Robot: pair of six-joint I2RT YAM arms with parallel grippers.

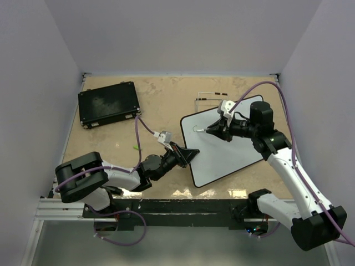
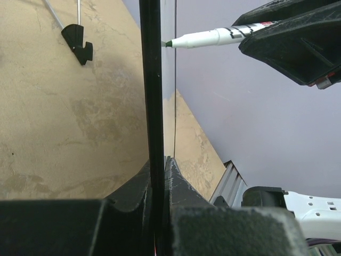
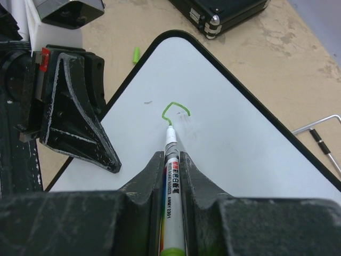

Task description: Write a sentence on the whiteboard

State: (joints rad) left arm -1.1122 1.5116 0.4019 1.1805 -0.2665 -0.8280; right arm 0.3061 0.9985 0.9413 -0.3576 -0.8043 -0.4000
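Here, left claw (image 1: 190,154) pinches one whiteboard (image 1: 233,158), right claw (image 3: 170,158) pinches one marker (image 3: 172,202), tip on it.

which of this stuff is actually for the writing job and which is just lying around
In use: whiteboard, edge clamped in left hand; green marker in right hand; first green stroke.
Lying about: black case; green cap; wire stand.
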